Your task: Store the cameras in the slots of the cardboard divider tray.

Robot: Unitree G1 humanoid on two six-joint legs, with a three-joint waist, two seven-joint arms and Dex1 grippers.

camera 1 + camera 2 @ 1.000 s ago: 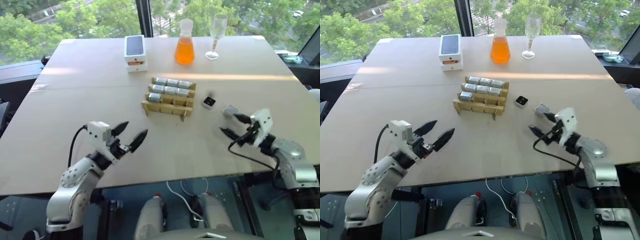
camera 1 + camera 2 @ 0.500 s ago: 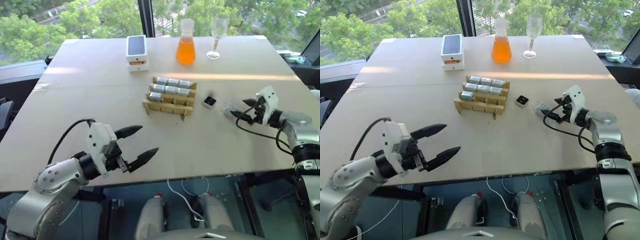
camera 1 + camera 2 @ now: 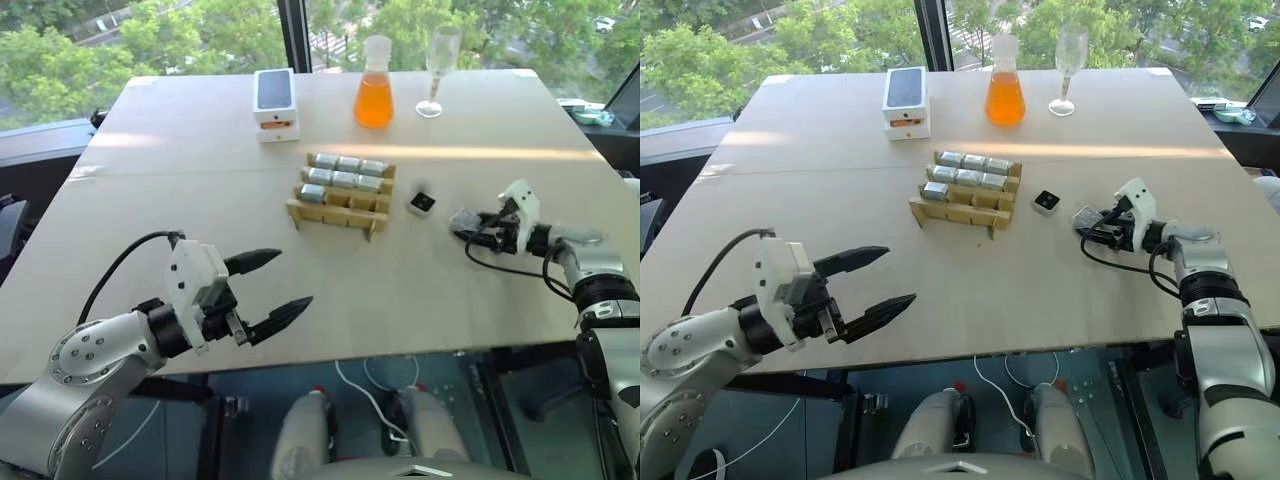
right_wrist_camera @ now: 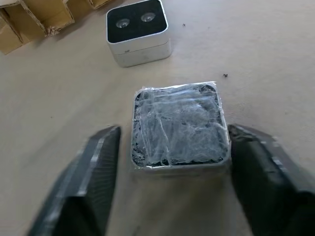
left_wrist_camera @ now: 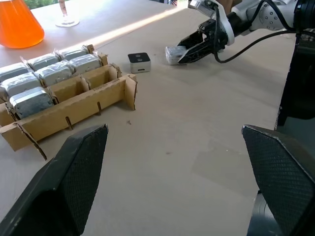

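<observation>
Arms: rounded silver-grey metal shells, black joints between segments. Left gripper [image 3: 268,287]: two tapered black fingers [image 5: 74,184], cross-hatched grip texture on inner pads, white boxy block behind them. Right gripper [image 3: 477,227]: same black fingers, white block on wrist. Thin black cable loops loose from each wrist block back along forearm.

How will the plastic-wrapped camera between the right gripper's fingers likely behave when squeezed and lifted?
The wrapped camera looks boxy and rigid, so it probably won't deform. Its crinkled film may be slippery against the right gripper. Lying flat on the table, it seems unlikely to roll or tip.
</observation>
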